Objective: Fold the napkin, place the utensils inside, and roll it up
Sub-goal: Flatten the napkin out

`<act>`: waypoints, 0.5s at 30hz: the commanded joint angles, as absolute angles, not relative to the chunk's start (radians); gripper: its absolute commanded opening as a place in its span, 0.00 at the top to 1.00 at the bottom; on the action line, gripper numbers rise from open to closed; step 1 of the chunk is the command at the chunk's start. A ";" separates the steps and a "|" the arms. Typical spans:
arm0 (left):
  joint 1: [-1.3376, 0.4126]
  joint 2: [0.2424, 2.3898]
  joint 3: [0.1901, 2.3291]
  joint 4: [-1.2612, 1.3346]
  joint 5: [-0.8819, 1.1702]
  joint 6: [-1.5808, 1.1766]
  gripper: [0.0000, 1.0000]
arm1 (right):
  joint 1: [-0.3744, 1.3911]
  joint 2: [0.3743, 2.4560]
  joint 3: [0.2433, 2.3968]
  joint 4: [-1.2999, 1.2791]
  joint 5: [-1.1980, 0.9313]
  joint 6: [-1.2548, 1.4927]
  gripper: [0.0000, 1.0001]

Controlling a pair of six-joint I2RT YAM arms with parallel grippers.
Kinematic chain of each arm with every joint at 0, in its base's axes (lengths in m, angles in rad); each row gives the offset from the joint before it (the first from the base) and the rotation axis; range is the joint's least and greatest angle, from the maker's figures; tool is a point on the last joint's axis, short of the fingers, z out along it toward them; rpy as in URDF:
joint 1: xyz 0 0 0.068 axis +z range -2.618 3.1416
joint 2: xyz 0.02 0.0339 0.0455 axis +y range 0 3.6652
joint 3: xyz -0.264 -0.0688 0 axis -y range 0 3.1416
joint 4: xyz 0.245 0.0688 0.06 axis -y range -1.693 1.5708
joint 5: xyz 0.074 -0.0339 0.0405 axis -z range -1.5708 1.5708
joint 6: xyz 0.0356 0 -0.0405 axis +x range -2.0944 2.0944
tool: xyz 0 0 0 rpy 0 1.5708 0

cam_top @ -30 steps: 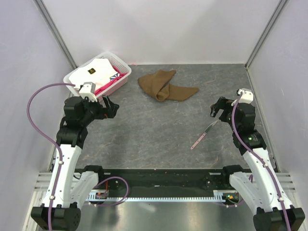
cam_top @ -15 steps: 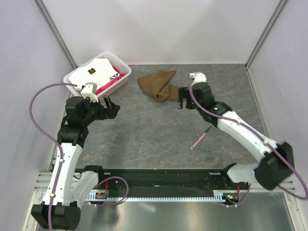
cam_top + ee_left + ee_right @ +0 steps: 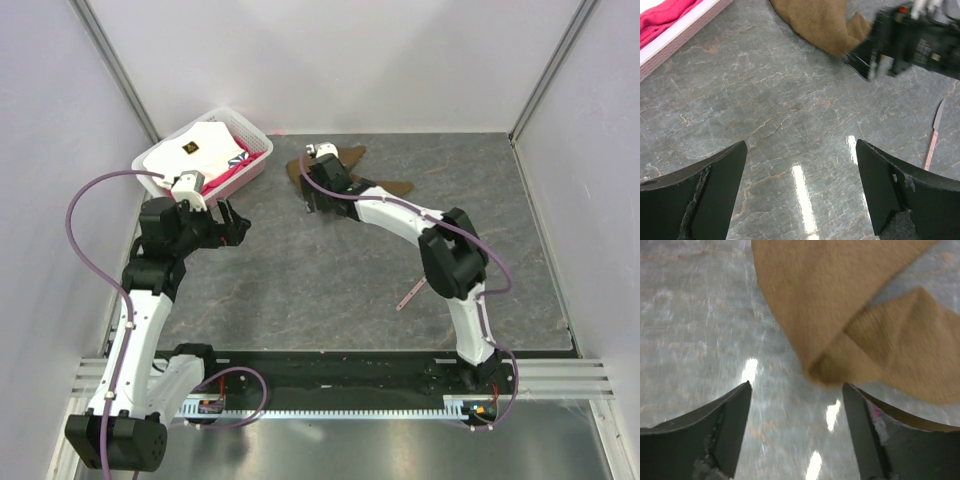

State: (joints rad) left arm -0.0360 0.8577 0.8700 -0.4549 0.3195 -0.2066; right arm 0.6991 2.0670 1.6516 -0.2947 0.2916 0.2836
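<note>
The brown napkin (image 3: 347,158) lies crumpled at the back middle of the table. My right gripper (image 3: 314,204) has reached across to its near left edge and is open and empty. In the right wrist view the napkin's folded corner (image 3: 826,371) lies just ahead of the open gripper (image 3: 797,435), not between the fingers. The utensil (image 3: 412,293), silvery with a pink handle, lies alone on the table right of centre. My left gripper (image 3: 230,222) is open and empty above the bare table left of the napkin. Its wrist view shows the napkin (image 3: 820,20), the right gripper (image 3: 862,62) and the utensil (image 3: 933,137).
A white basket (image 3: 258,168) holding white and pink folded cloths stands at the back left, close to my left gripper. Its rim shows in the left wrist view (image 3: 675,37). Pale walls enclose the table on three sides. The right arm (image 3: 400,212) spans the table's middle.
My right arm has swung from the right side of the table leftward across to the napkin's left edge. The left gripper has barely moved. The napkin and utensil lie as before.
</note>
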 commanded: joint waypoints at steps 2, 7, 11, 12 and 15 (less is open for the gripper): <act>-0.037 0.870 0.873 -0.431 0.330 -0.166 0.03 | 0.695 2.230 1.871 -0.322 0.316 0.273 0.23; -0.038 0.874 0.873 -0.433 0.333 -0.166 0.03 | 0.695 2.341 1.979 -0.368 0.348 0.296 0.33; -0.040 0.873 0.873 -0.434 0.334 -0.167 0.03 | 0.696 2.370 2.011 -0.367 0.347 0.288 0.73; -0.041 0.873 0.873 -0.434 0.336 -0.167 0.03 | 0.695 2.368 2.017 -0.367 0.331 0.284 0.83; -0.041 0.867 0.871 -0.433 0.331 -0.167 0.04 | 0.698 2.333 2.033 -0.354 0.246 0.261 1.00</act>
